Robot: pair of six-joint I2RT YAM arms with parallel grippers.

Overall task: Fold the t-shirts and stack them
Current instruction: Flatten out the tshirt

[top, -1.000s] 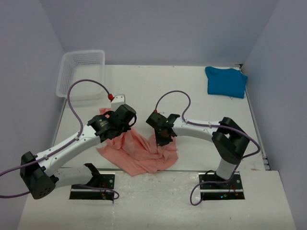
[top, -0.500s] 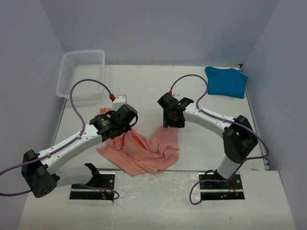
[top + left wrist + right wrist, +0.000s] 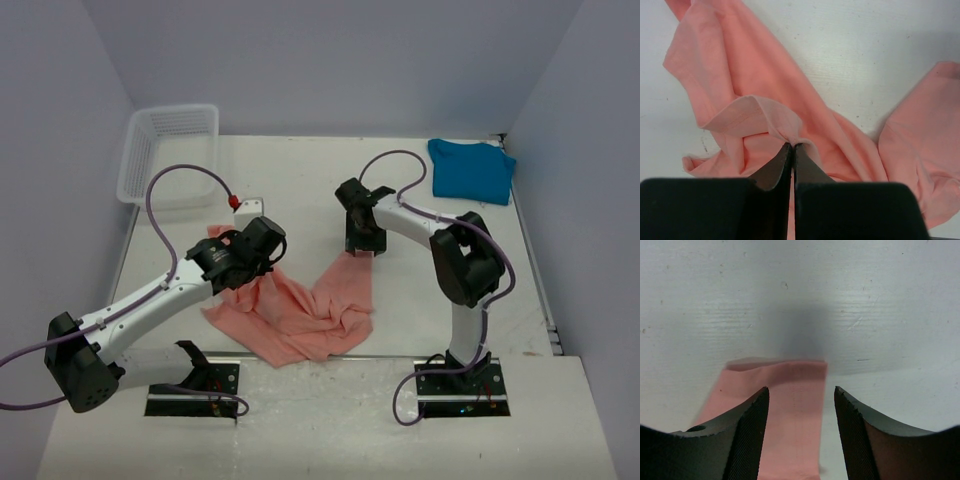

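Salmon-pink t-shirt (image 3: 300,315) is lying crumpled on the worktop (image 3: 300,180), spreading between the two sets of fingers and toward the arm bases. The left fingers (image 3: 790,165) are pressing fully shut on a small raised fold of its cloth, near a stitched hem. The right fingers (image 3: 362,243) are hanging about half open and gripping nothing; a flat strip of the pink cloth is lying under and between them, its end edge just past their tips.

The left pinch is taking only a thin ridge of cloth, so a pull is likely to let it slip or to drag the whole shirt into a tighter bunch while the other end is lying free. If the right fingers are coming down to close, they are risking scraping bare worktop or catching a single layer, since the strip is lying flat.

The teal t-shirt (image 3: 470,170) is sitting folded well to the right of the right fingers, out of the way. The white mesh basket (image 3: 170,150) is standing well beyond the left fingers.
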